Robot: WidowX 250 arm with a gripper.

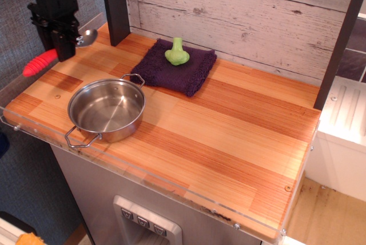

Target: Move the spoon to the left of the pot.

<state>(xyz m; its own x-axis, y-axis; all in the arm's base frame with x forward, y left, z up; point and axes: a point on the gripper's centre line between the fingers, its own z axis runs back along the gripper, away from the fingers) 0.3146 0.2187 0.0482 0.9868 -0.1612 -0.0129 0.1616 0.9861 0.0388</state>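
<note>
Spoon (pixel 52 54) first: it hangs in the air over the far-left corner of the wooden counter (pixel 229 136), carried crosswise by the black gripper (pixel 62 44). The red ribbed handle sticks out to the left, over the counter's left edge, and the silver bowl pokes out to the right of the jaws. The gripper is closed around the spoon near where handle meets bowl, though the dark fingers blend together against the arm, so the exact contact point is probably, not certainly, at the handle's upper end.

The pot (pixel 107 109) sits near the front-left of the counter, upright and empty, with one wire loop toward the camera and one toward the back. The spoon is above and behind it, well apart, already on its left side. Further back lies a purple cloth (pixel 176 71) with a small green object (pixel 176 53) on it, both clear of the work.

As for handling, the spoon looks light and stiff. The thick ribbed handle should give the fingers good purchase, while the polished bowl would likely be slippery, so the handle is the sensible place to hold. Held off its middle, it may tip when released, and it should be lowered over the wood, not beyond the edge.
</note>
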